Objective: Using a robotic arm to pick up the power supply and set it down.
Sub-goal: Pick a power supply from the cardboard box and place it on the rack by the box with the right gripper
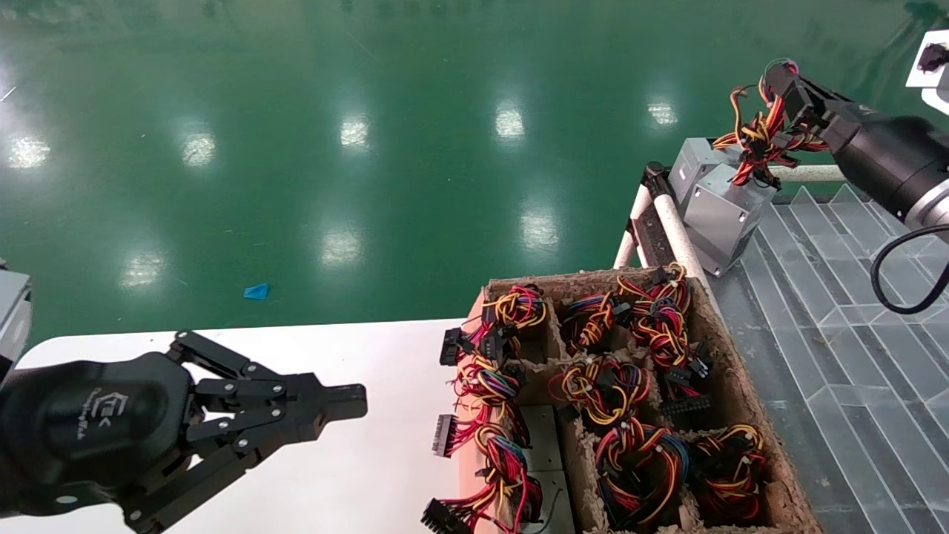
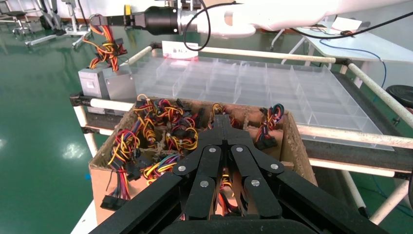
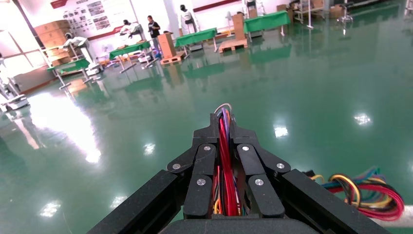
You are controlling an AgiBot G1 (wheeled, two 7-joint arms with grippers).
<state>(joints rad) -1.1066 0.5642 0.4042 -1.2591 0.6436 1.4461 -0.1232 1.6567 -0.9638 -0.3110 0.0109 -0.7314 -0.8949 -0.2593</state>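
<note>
I've got the right pincer (image 1: pixel 780 87) clamped only on the wire bundle (image 1: pixel 756 141), the power supply (image 1: pixel 723 211) tilted at the tray's (image 1: pixel 852 356) far corner against its twin, so wires could slip and drop it.

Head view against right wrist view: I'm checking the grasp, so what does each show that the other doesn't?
Only the head view shows the power supply, a second grey box behind it, the cardboard crate and the idle left pincer over the white table. Only the right wrist view shows how far back the wires run between the right pincer's fingers. Both show that pincer shut on the wire bundle.
</note>
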